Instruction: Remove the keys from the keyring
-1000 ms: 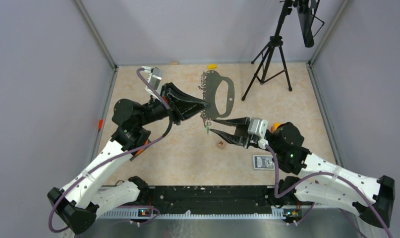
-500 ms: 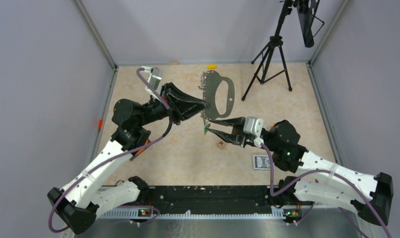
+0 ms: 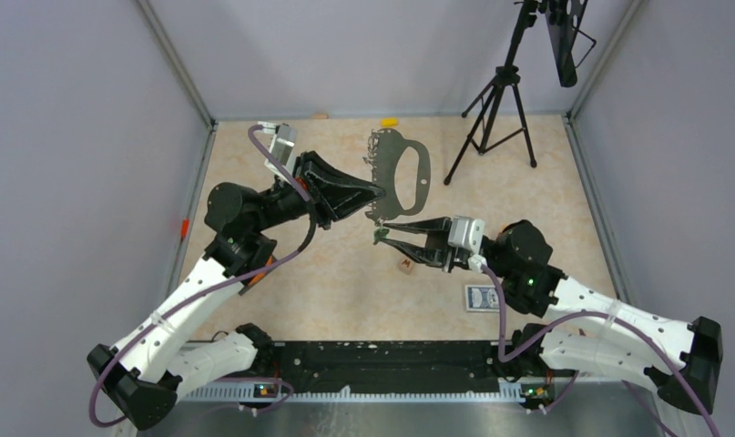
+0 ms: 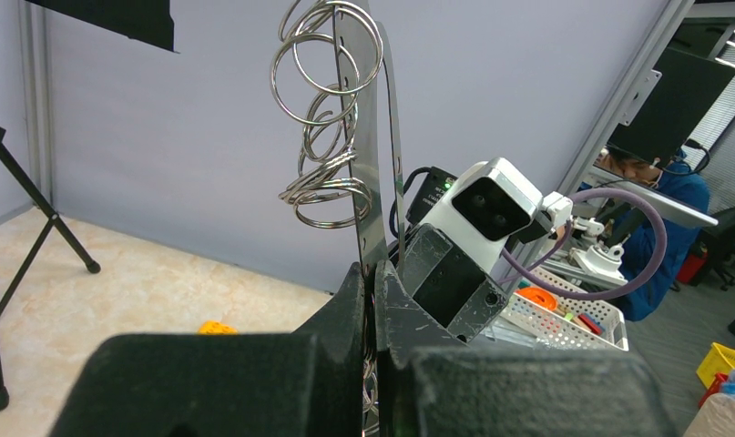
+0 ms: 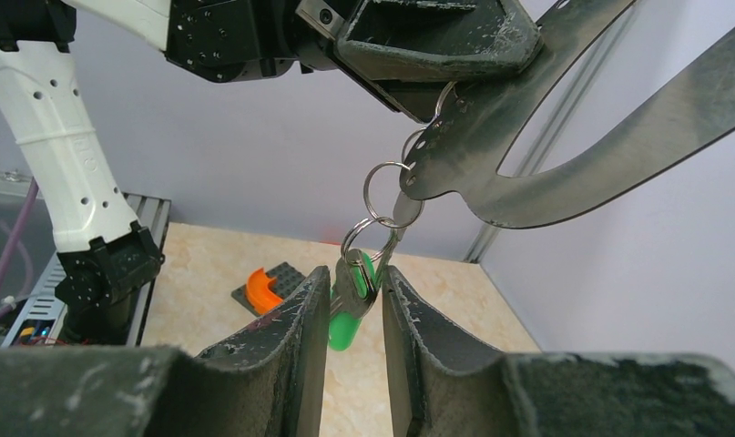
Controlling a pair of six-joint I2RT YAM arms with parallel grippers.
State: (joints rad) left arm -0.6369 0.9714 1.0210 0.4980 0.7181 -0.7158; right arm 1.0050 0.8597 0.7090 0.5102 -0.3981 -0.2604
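The keyring, a flat grey D-shaped plate, is held up above the table by its scalloped edge. My left gripper is shut on that edge; in the left wrist view the plate rises edge-on from the closed gripper, with several wire rings beside it. The keys hang from small rings under the plate: a green-headed key behind a silvery one. My right gripper is open, its fingers on either side of the keys with a narrow gap left.
A black tripod stands at the back right. A small brown cube and a blue card box lie near the right arm. A yellow piece lies by the back wall, and an orange piece on a dark plate lies on the table.
My right gripper has moved slightly left onto the hanging keys, and its fingers have narrowed round them. The left gripper and the keyring have not moved.
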